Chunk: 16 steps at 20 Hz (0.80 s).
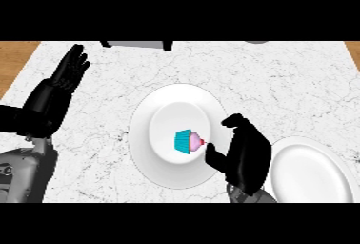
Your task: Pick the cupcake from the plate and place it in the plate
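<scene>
On my bench [105, 143], one plate [151, 143] sits near the middle. The cupcake [188, 141] lies tipped on its side in that plate, right of its centre. A second plate [313, 174] lies to the right and nearer me, just beside the first. My right hand [246, 155] is between the two plates, over the first plate's right rim, just beside the cupcake. My left hand [60, 90] shows at far left.

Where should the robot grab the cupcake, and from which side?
Best around its teal wrapper. The cupcake lies tipped on its side on the middle plate, pink frosting pointing at the right hand. Coming from the right with thumb and fingers reaching past the soft frosting probably works best.
</scene>
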### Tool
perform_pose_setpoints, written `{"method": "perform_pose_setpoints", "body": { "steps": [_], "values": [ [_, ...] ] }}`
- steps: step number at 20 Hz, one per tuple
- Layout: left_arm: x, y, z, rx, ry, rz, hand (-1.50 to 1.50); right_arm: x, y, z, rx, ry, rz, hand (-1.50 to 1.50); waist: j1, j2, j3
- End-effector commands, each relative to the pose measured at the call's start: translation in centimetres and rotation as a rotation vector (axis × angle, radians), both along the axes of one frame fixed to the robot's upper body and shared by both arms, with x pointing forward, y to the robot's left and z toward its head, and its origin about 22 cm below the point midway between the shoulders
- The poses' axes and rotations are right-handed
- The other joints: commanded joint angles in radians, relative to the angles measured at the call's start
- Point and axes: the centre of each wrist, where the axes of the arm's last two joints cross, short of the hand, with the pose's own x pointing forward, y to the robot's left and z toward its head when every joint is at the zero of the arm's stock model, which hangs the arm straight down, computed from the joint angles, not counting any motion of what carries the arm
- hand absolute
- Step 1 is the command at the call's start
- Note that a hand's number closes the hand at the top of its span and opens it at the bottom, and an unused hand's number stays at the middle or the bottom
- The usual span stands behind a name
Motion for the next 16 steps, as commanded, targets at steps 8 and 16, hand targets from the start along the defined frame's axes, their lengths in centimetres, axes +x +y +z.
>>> {"method": "perform_pose_setpoints", "body": {
  "steps": [8, 16],
  "values": [
    [0.9, 0.2, 0.8, 0.005, -0.007, 0.003, 0.00, 6.5, 1.9, 1.2, 0.308, -0.241, -0.114, -1.50, 0.000, -0.012, 0.001],
    [0.3, 0.0, -0.8, -0.007, 0.037, 0.027, 0.00, 7.5, 1.5, 1.3, 0.502, -0.443, -0.159, -1.50, -0.028, -0.024, -0.001]
  ]
}}
